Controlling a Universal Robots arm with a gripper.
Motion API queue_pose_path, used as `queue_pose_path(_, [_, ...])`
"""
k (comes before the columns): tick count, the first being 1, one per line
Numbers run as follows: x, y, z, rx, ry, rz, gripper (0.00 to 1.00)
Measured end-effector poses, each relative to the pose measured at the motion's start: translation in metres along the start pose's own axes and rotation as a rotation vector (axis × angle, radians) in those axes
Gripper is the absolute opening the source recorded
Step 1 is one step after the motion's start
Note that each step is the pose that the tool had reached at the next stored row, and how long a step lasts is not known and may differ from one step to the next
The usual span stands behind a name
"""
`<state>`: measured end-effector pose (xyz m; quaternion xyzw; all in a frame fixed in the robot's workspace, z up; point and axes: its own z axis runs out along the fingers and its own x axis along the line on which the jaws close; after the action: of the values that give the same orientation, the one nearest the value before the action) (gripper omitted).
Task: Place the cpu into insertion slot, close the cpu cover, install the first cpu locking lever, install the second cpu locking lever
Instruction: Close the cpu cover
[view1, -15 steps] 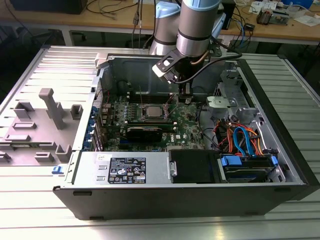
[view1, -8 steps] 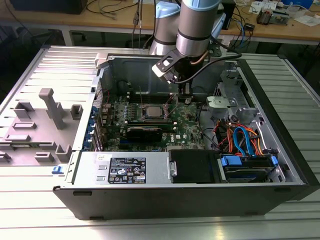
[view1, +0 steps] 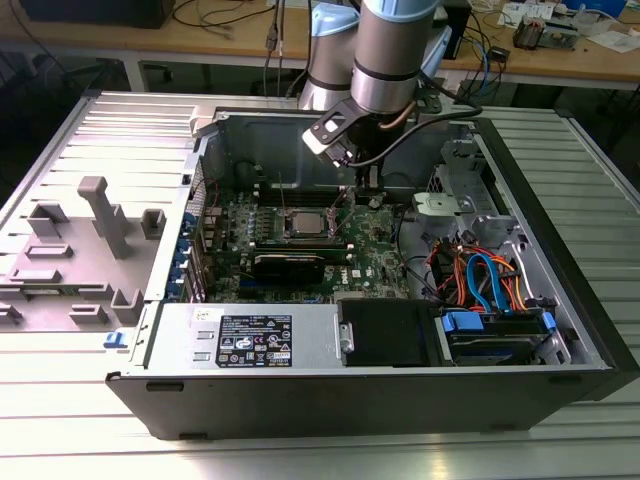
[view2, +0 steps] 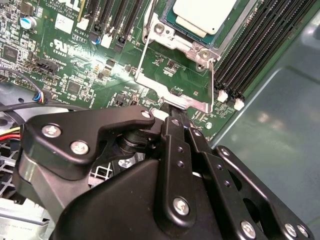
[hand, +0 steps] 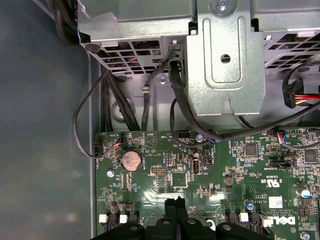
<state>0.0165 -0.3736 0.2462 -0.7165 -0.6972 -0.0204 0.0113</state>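
The cpu (view2: 205, 12) with its pale metal top lies in the insertion slot (view2: 161, 31) on the green board, and the exterior view shows the cpu (view1: 303, 222) mid-board. The cpu cover (view2: 150, 82), a silvery frame with a square window, stands swung open away from the chip. My gripper (view2: 177, 117) is shut, its black fingertips (view2: 172, 125) touching the cover's free edge. The exterior view has the gripper (view1: 352, 195) just to the right of the slot, inside the case. In the first wrist view the gripper (hand: 175, 202) hangs over the board's edge.
Long black memory slots (view2: 260, 45) run beside the socket. A metal drive cage (hand: 225, 60) with black cables (hand: 150, 100) stands past the board. The case wall (view2: 280, 130) is close by. Coloured cables (view1: 480, 280) and the power supply (view1: 250, 340) fill the case's front.
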Motion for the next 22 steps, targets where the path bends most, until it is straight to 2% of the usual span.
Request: queue_pose_path(22, [-0.0002,-0.0062,0.0007,0.0,0.0,0.0,0.11])
